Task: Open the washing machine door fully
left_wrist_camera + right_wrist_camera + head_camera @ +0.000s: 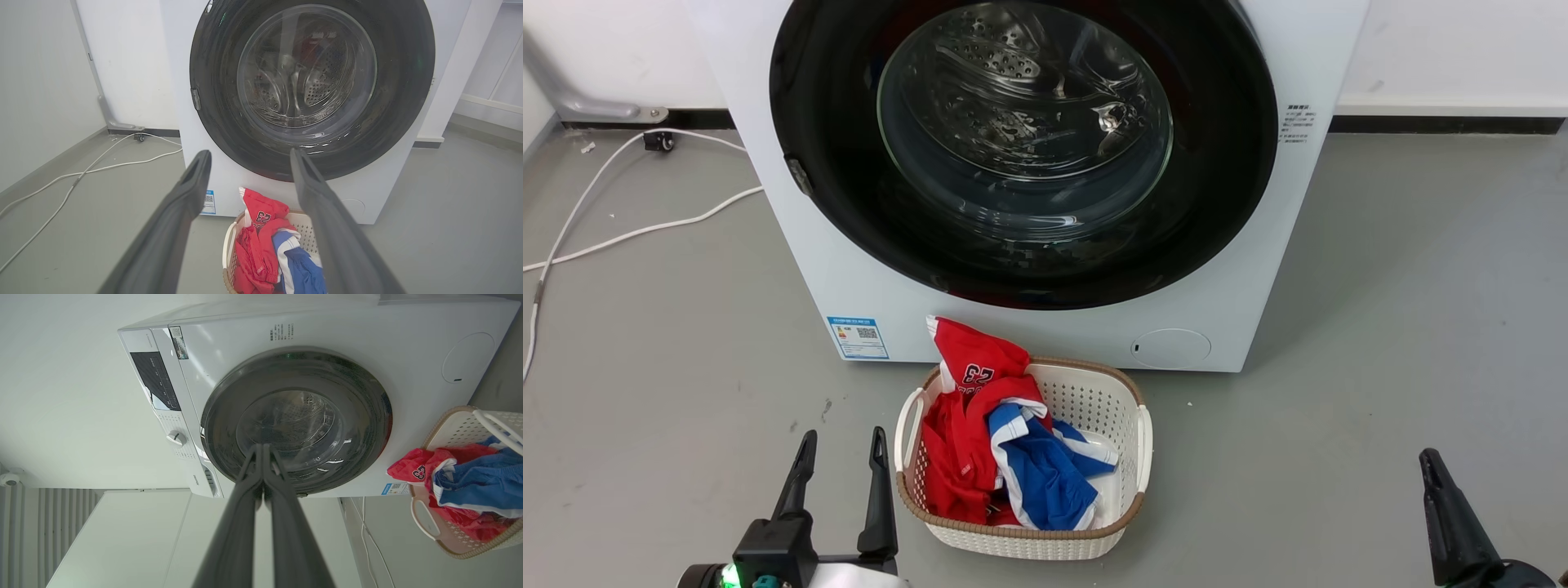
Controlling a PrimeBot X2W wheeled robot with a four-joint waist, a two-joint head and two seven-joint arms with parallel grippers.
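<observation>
Glossy black rim and domed glass make the washing machine door (1023, 151), shut well ahead of the spread-fingered left gripper (843, 433) and the pinched-together right gripper (262, 447), look heavy, stiff and slick, so I'd hook the grey catch (799, 175) on the side nearer the left gripper.

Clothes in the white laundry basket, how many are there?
2: a red numbered jersey at the left, draped over the white plastic basket's far rim, and a blue-and-white garment lying over it. Others may be hidden underneath.
</observation>
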